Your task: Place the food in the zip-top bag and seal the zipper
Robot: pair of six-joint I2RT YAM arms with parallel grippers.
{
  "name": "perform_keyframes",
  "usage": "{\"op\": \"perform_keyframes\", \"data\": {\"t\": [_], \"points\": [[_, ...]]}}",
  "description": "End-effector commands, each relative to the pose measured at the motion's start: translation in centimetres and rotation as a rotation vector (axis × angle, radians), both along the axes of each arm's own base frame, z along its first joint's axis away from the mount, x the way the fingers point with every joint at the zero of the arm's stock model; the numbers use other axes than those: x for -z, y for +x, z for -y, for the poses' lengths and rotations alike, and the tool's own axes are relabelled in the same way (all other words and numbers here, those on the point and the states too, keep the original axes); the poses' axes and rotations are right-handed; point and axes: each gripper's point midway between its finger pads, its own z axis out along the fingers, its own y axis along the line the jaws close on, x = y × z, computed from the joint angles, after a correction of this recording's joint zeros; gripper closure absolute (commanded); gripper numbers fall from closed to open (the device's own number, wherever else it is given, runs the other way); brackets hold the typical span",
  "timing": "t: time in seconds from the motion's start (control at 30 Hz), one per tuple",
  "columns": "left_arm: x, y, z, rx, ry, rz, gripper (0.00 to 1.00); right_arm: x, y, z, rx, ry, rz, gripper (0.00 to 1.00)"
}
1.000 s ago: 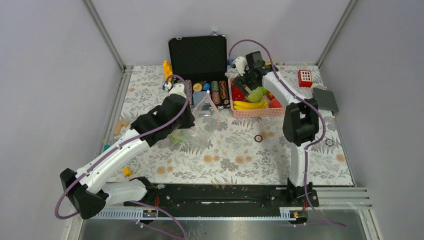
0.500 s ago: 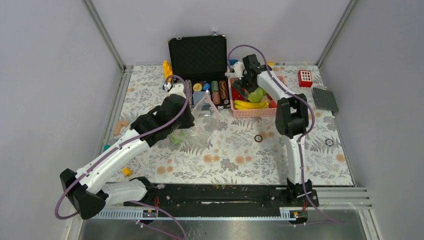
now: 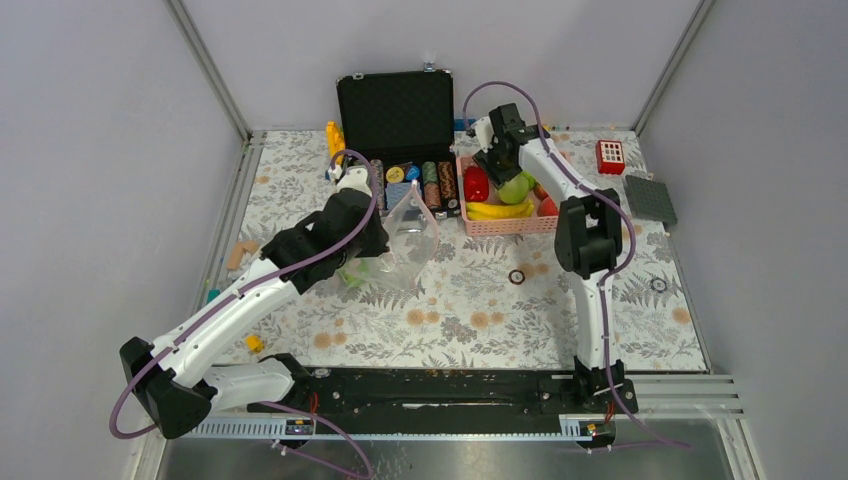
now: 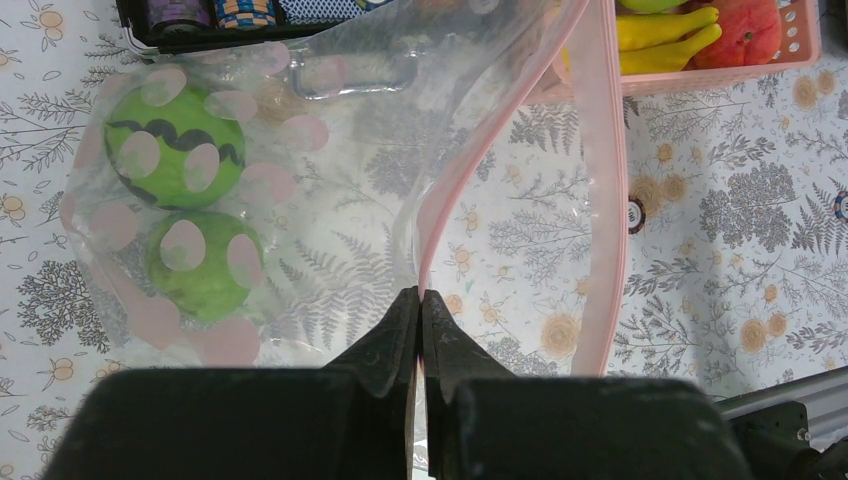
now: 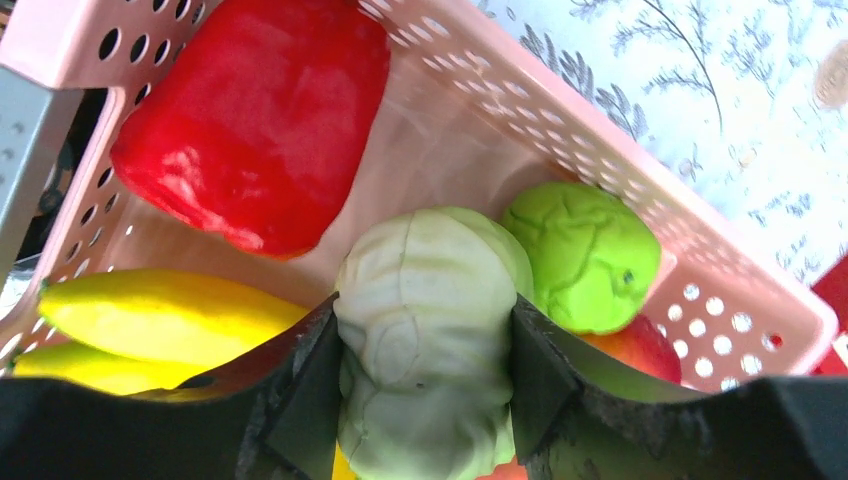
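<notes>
My left gripper (image 4: 420,296) is shut on the pink zipper (image 4: 470,175) and holds the clear dotted zip-top bag (image 3: 405,235) open above the table. A small striped watermelon and a plain green ball (image 4: 185,150) lie inside the bag. My right gripper (image 5: 425,330) is over the pink basket (image 3: 505,225) and shut on a pale green cabbage (image 5: 425,330). Around it in the basket lie a red pepper (image 5: 255,120), yellow bananas (image 5: 160,315), a bright green cabbage (image 5: 585,250) and a red fruit (image 5: 630,345).
An open black case (image 3: 395,100) with striped poker chips (image 3: 415,180) stands behind the bag. A red block (image 3: 610,155) and a grey plate (image 3: 650,198) lie at the back right. A small ring (image 3: 516,276) lies on the floral cloth.
My right gripper has moved down within the basket, its wrist swinging over the produce. The left arm and the bag have not moved.
</notes>
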Motion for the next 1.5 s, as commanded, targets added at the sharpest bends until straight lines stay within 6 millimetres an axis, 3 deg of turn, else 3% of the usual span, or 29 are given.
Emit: {"op": "perform_keyframes", "data": {"t": [0.0, 0.2, 0.3, 0.47, 0.53, 0.57, 0.67, 0.77, 0.9, 1.13, 1.47], "points": [[-1.0, 0.8, 0.4, -0.016, -0.042, 0.041, 1.00, -9.0, 0.1, 0.5, 0.088, 0.079, 0.201, 0.57], [-1.3, 0.8, 0.6, -0.009, -0.053, 0.048, 1.00, -15.1, -2.3, 0.4, 0.156, 0.237, 0.366, 0.61], [-1.6, 1.0, 0.6, -0.013, -0.059, 0.060, 1.00, -18.3, -4.5, -1.0, 0.137, 0.398, 0.422, 0.62], [-1.9, 1.0, 0.9, -0.005, -0.073, 0.060, 1.00, -23.7, -11.1, -5.8, -0.065, 0.775, 0.444, 0.62], [-2.0, 1.1, 1.0, -0.002, -0.073, 0.066, 1.00, -24.9, -14.4, -8.0, -0.184, 0.935, 0.407, 0.60], [-2.0, 1.1, 0.9, -0.002, -0.072, 0.066, 1.00, -26.8, -15.7, -8.8, -0.240, 1.018, 0.418, 0.60], [-2.1, 1.1, 1.1, 0.003, -0.081, 0.068, 1.00, -30.1, -18.8, -9.7, -0.294, 1.169, 0.406, 0.60], [-2.2, 1.1, 1.3, 0.010, -0.087, 0.073, 1.00, -32.1, -21.8, -10.9, -0.409, 1.298, 0.383, 0.60], [-2.3, 1.0, 1.4, 0.017, -0.097, 0.075, 1.00, -31.8, -24.6, -13.0, -0.476, 1.433, 0.266, 0.60], [-2.7, 0.6, 1.7, 0.033, -0.128, 0.078, 1.00, -28.9, -27.5, -17.6, -0.533, 1.450, 0.141, 0.60], [-3.7, -0.2, 2.3, 0.074, -0.183, 0.090, 1.00, -22.0, -24.0, -19.6, -0.266, 1.325, 0.145, 0.59]]}}
